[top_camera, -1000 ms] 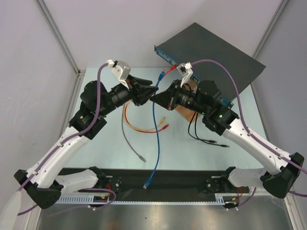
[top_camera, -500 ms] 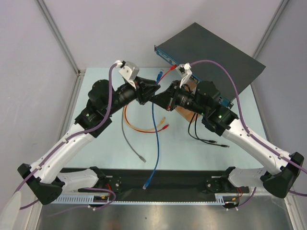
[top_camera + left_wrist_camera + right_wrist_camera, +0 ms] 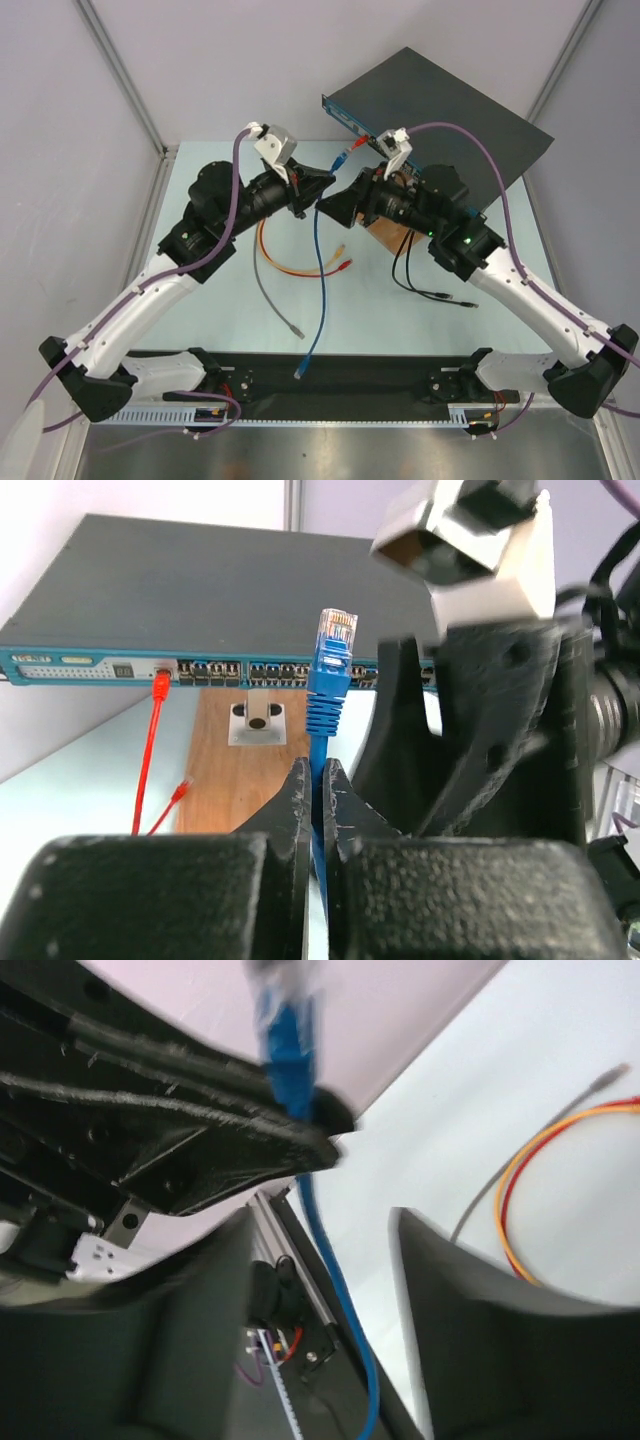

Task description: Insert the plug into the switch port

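The switch (image 3: 440,105) is a flat black box at the back right. Its blue front face (image 3: 200,668) carries a row of small sockets. The blue cable's plug (image 3: 337,630) stands upright in front of that face, a short way off it. My left gripper (image 3: 320,780) is shut on the blue cable just below the plug, which also shows from above (image 3: 340,158). My right gripper (image 3: 320,1225) is open. The blue cable (image 3: 335,1280) hangs between its fingers without touching them. From above, both grippers meet tip to tip, the right gripper (image 3: 330,207) just right of the left gripper (image 3: 322,185).
A red cable (image 3: 160,685) is plugged into the switch at the left of the row. A brown wooden board (image 3: 240,770) with a white bracket (image 3: 258,720) lies in front of the switch. Orange and red cables (image 3: 290,265), a grey cable (image 3: 270,295) and a black cable (image 3: 420,285) lie on the table.
My left gripper has closed on the blue cable below the plug. My right gripper has let go of it and opened. The cable's lower end swung slightly towards the switch.
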You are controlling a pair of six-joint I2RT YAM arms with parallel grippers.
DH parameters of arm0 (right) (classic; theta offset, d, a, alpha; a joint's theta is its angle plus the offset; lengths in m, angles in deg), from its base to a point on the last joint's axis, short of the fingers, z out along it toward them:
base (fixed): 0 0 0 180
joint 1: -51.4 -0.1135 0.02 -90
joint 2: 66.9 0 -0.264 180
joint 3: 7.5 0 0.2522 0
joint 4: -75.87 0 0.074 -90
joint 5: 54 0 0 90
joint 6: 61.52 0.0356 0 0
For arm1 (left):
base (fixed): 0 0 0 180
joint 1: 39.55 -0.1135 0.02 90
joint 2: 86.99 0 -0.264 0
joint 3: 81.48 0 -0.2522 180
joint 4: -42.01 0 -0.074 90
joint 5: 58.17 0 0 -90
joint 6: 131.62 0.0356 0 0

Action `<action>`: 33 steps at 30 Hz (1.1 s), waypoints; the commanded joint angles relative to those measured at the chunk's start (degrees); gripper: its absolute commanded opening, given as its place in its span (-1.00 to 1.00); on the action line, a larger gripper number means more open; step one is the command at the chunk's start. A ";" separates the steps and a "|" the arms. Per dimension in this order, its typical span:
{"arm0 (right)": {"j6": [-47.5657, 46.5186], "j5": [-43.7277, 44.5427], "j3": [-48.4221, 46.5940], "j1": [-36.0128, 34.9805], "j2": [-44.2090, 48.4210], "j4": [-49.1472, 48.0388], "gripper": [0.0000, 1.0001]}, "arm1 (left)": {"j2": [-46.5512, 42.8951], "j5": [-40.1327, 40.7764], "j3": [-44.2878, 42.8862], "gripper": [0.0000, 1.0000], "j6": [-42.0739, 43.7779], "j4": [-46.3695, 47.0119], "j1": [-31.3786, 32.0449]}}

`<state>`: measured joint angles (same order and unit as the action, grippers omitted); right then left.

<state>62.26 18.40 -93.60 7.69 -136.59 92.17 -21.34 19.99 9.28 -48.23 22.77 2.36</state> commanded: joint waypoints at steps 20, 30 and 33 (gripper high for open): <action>-1.79 -21.16 -6.77 19.37 7.20 11.52 0.42 | 6.07 -4.43 -7.57 -0.99 -3.58 -13.42 5.55; -2.93 -18.52 -6.50 19.00 5.88 13.80 0.35 | 5.02 -5.48 -6.26 -0.99 -2.62 -11.49 6.25; -2.93 -17.38 -6.06 19.18 5.88 14.50 0.34 | 4.49 -6.09 -5.64 -0.99 -2.70 -10.79 6.25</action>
<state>59.50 -0.05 -99.85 26.75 -130.93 106.03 -14.85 15.73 5.04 -51.59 8.83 7.95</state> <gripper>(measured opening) 0.674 0.034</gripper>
